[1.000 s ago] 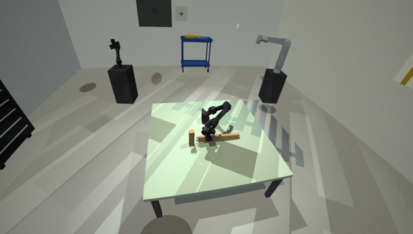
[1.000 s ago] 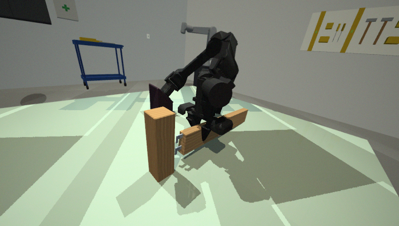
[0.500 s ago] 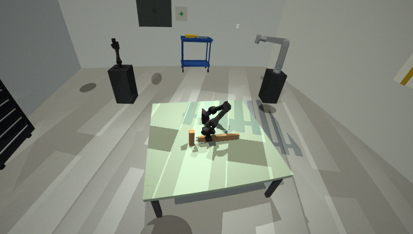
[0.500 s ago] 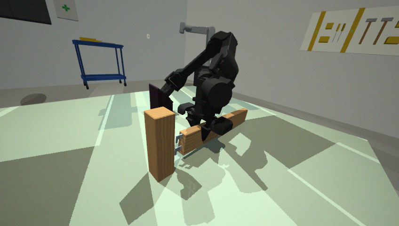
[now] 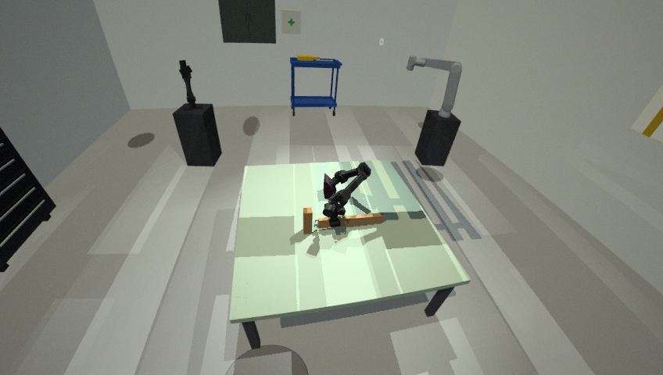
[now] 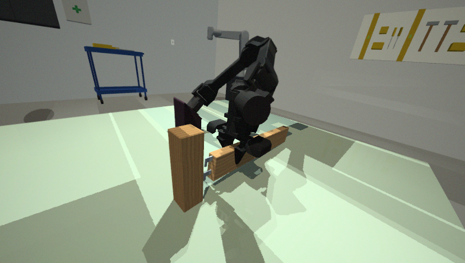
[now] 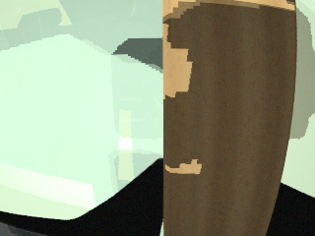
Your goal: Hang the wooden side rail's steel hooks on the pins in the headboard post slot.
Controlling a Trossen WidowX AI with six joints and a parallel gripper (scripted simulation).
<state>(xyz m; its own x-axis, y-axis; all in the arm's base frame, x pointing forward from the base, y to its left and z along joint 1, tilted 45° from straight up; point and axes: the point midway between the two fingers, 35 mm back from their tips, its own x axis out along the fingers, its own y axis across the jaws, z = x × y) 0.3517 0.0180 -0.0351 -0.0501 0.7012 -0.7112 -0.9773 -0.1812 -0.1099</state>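
Observation:
The wooden headboard post (image 5: 307,221) (image 6: 186,172) stands upright on the table (image 5: 265,283) (image 6: 81,169). Its slot and pins are hidden. The wooden side rail (image 5: 363,219) (image 6: 222,161) (image 7: 236,123) stretches away from the post, on edge. Its hook end seems slightly above the table; whether the far end touches the table is hard to tell. The upper steel hook (image 6: 207,160) and lower steel hook (image 6: 207,174) point at the post, very near its slot side; contact cannot be made out. My gripper (image 6: 232,153) is shut on the rail near the hook end, one finger on each side.
The arm (image 5: 357,185) (image 6: 257,74) rises over the rail, with a dark reddish plate (image 5: 328,185) (image 6: 186,114) behind the post. A blue cart (image 5: 313,101) (image 6: 120,89) and two pedestals with other arms stand on the floor beyond the table.

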